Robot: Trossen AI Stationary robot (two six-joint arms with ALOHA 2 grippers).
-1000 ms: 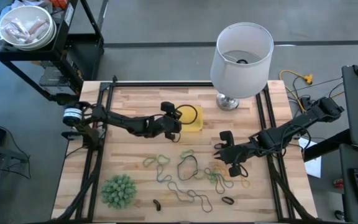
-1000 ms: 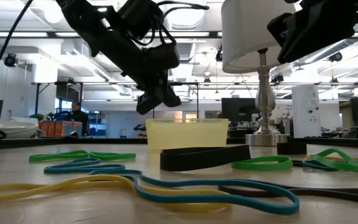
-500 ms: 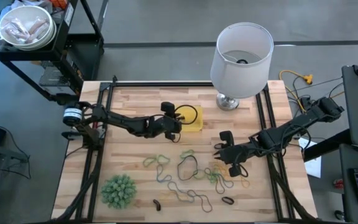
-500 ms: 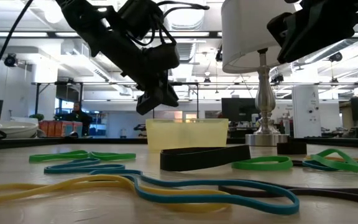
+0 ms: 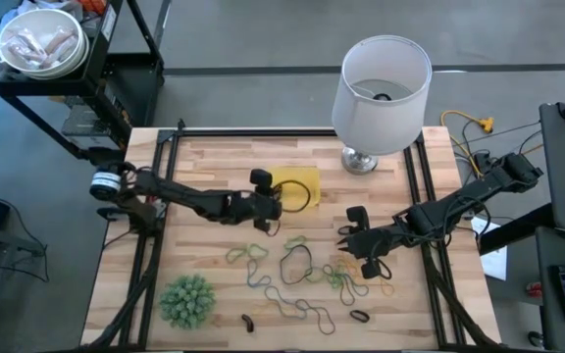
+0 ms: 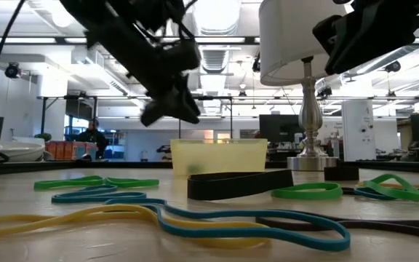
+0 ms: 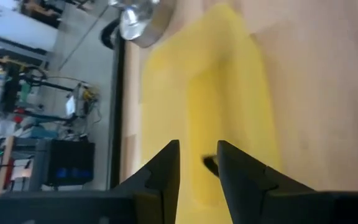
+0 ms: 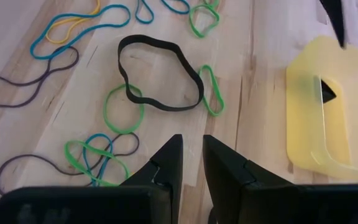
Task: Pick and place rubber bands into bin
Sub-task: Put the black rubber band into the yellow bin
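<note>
Bin (image 5: 296, 184): small yellow tray on the wood worktop (image 5: 214, 167), just beside the lamp base (image 5: 359, 161), w/ the white lampshade (image 5: 382, 80) over it. A black band (image 5: 302, 193) lies in the bin. In low view the bin (image 6: 218, 158) sits behind a wide black band (image 6: 240, 184).

Rubber bands (image 5: 307, 279): most lie loose on the worktop, well apart from the bin on the side away from the lamp; green, yellow, blue, dark loops. Large black band (image 5: 296, 263) near the middle of the scatter; right wrist view shows it (image 8: 160, 73) w/ green loops (image 8: 123, 109) touching it, and the bin (image 8: 334, 118) beyond.

Left pincer (image 5: 266, 208): at the bin's edge, on the side away from the lamp, above the worktop in low view (image 6: 167, 113). Left wrist view: fingers (image 7: 166, 171) a narrow gap apart, nothing between them, bin (image 7: 229, 112) right ahead.

Right pincer (image 5: 353, 235): over the scatter, well apart from the bin. Right wrist view: fingers (image 8: 170, 163) nearly pressed together, slim gap, holding nothing.

Spiky green ball (image 5: 186, 299) at the far corner from the lamp.
</note>
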